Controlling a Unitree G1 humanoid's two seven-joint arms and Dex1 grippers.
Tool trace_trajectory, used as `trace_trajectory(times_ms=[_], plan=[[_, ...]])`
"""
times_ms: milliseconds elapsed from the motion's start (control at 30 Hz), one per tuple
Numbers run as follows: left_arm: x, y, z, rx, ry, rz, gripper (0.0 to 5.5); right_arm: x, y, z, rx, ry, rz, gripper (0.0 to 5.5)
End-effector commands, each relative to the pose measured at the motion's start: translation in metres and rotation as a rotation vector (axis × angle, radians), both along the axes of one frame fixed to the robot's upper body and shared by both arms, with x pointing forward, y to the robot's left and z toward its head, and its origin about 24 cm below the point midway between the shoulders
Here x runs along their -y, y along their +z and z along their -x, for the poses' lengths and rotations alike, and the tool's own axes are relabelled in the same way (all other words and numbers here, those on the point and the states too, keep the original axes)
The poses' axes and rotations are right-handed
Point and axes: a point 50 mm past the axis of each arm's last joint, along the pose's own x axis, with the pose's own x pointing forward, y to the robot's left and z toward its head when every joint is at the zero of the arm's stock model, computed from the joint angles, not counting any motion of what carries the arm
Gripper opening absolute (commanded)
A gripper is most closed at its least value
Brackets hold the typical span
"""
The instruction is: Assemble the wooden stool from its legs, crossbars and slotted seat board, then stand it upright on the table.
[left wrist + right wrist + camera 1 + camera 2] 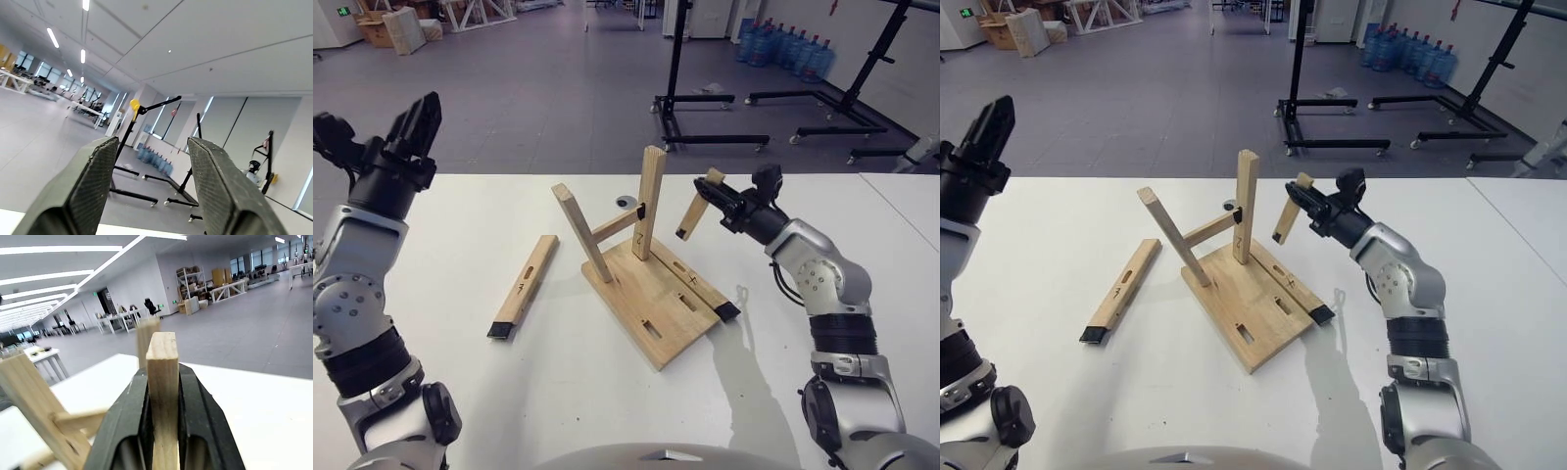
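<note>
Right gripper (713, 199) is clamped on a short pale wooden bar (695, 215). In the right wrist view the two black fingers (128, 416) squeeze it from both sides. The bar hangs tilted, with its free end dipping down and away from the gripper toward the stool parts. It sits close beside the upright square wooden leg (649, 201), with a visible gap between them.

Just below and past that gripper, the flat slotted wooden seat board (651, 304) lies on the white desk (450, 245). Two legs stick up out of it: the upright one nearest the gripper, and a leaning wooden leg (580, 232) on the far side of it. A thin wooden crossbar (615, 226) joins the two. Another wooden leg with a black end cap (703, 287) lies flat along the board's edge, almost straight under the right gripper.

Left gripper (418, 119) is up in the air off to the left with its fingers spread apart, nothing in it. A loose slotted wooden leg with a black foot (522, 286) lies flat on the desk, well below and inward of that gripper, between it and the seat board.
</note>
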Motion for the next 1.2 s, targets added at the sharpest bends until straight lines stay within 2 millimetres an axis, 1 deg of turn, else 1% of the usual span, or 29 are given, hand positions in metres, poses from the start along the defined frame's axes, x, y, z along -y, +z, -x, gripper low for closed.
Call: trace_trajectory(times_ms=[33, 100, 167, 233, 333, 400, 533, 800, 900, 1067, 1167, 1200], plan=[[0.000, -0.015, -0.001, -0.042, 0.001, -0.030, 2.57, 0.006, -0.035, 0.004, -0.063, -0.004, 0.076, 0.39], [0.000, -0.019, -0.002, -0.050, -0.003, -0.037, 2.57, 0.001, -0.043, 0.005, -0.093, 0.022, 0.027, 0.39], [0.001, -0.022, -0.003, -0.053, -0.007, -0.042, 2.57, -0.005, -0.046, 0.005, -0.102, 0.037, 0.003, 0.39], [0.001, -0.023, -0.003, -0.054, -0.009, -0.046, 2.57, -0.007, -0.042, 0.004, -0.092, 0.036, -0.026, 0.39], [0.001, -0.024, -0.002, -0.053, -0.011, -0.049, 2.57, -0.006, -0.035, 0.003, -0.073, 0.031, -0.036, 0.39], [0.001, -0.025, -0.002, -0.057, -0.012, -0.054, 2.57, -0.006, -0.036, 0.004, -0.077, 0.036, -0.015, 0.39], [0.003, -0.029, -0.001, -0.066, -0.017, -0.061, 2.57, -0.006, -0.049, 0.006, -0.106, 0.015, 0.034, 0.39], [0.007, -0.033, -0.001, -0.075, -0.020, -0.067, 2.57, -0.005, -0.056, 0.004, -0.111, -0.030, 0.062, 0.39], [0.009, -0.034, -0.001, -0.078, -0.022, -0.069, 2.57, -0.008, -0.061, 0.006, -0.112, -0.021, 0.086, 0.39], [0.011, -0.034, -0.002, -0.082, -0.018, -0.087, 2.57, -0.019, -0.071, 0.021, -0.056, 0.034, 0.238, 0.39], [0.012, -0.034, -0.002, -0.084, -0.013, -0.105, 2.57, -0.021, -0.080, 0.029, -0.030, 0.002, 0.285, 0.39], [0.012, -0.035, -0.003, -0.085, -0.012, -0.112, 2.57, -0.020, -0.086, 0.033, -0.033, -0.015, 0.299, 0.39]])
